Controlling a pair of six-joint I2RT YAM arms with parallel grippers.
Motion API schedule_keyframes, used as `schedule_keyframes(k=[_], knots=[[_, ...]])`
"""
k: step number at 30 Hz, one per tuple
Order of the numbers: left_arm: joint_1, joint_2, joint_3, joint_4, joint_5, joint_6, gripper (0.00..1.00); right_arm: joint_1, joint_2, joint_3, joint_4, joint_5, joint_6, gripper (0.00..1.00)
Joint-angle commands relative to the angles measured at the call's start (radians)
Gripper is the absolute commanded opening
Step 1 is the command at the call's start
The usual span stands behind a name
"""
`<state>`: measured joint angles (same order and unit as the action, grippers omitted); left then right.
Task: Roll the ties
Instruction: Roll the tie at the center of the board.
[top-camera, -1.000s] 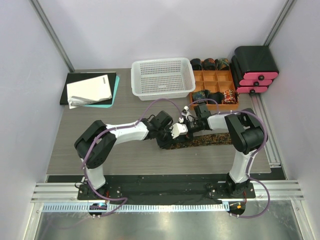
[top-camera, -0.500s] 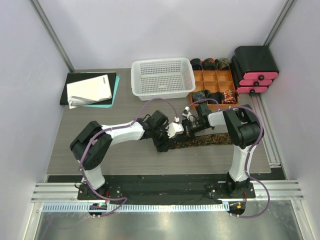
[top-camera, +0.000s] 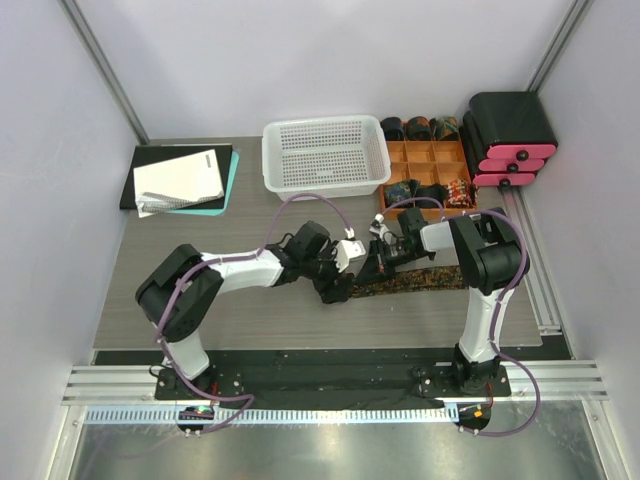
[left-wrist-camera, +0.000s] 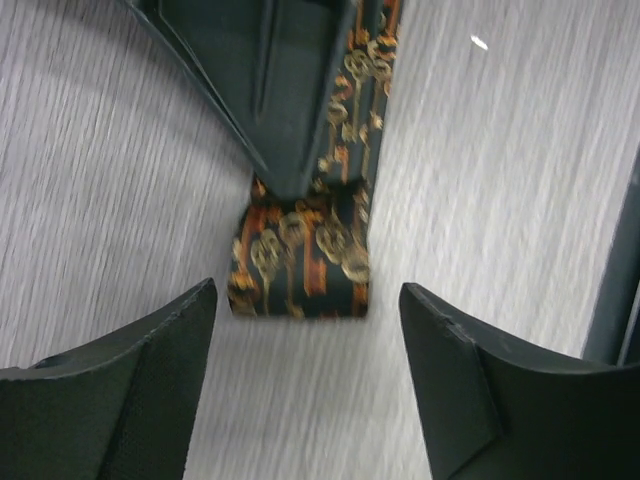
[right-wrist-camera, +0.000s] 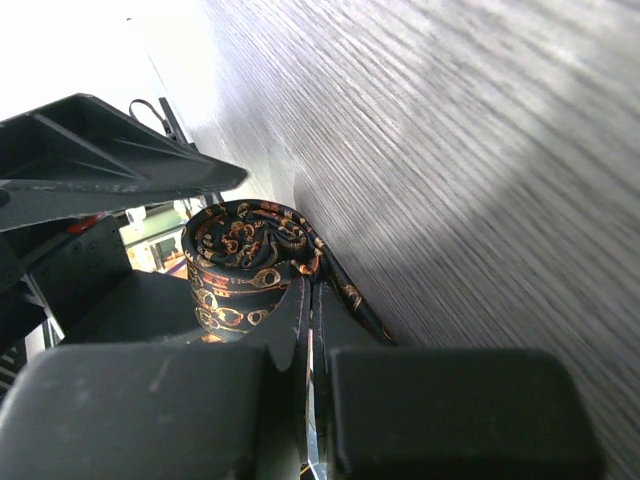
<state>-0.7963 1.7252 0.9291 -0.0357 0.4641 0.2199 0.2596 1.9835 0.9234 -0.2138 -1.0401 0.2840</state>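
Touching the rolled tie (right-wrist-camera: 240, 268), the closed right end effector (right-wrist-camera: 308, 298).

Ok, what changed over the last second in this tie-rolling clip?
The left gripper opened wide and stayed by the tie's rolled end. The right gripper closed, its tips against that roll. The white mesh basket and notebook stayed put.
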Motion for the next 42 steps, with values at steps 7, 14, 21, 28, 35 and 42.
schedule_keyframes(k=[7, 14, 21, 28, 35, 42], knots=[[-0.018, 0.066, 0.086, 0.119, 0.036, -0.039, 0.47, 0.012, 0.017, -0.070, 0.155, 0.123, 0.076, 0.01], [-0.041, 0.070, 0.142, -0.080, -0.036, 0.096, 0.34, 0.061, 0.031, -0.031, 0.251, 0.105, 0.231, 0.05], [-0.072, 0.138, 0.178, -0.274, -0.125, 0.202, 0.31, -0.025, -0.077, 0.041, -0.054, 0.034, 0.081, 0.25], [-0.098, 0.191, 0.201, -0.342, -0.188, 0.222, 0.29, -0.066, -0.150, 0.134, -0.318, -0.008, -0.092, 0.43], [-0.100, 0.209, 0.220, -0.354, -0.191, 0.226, 0.33, -0.045, -0.143, 0.078, -0.248, -0.009, -0.023, 0.47], [-0.098, 0.215, 0.231, -0.359, -0.196, 0.231, 0.36, 0.003, -0.114, 0.054, -0.188, 0.023, -0.017, 0.41]])
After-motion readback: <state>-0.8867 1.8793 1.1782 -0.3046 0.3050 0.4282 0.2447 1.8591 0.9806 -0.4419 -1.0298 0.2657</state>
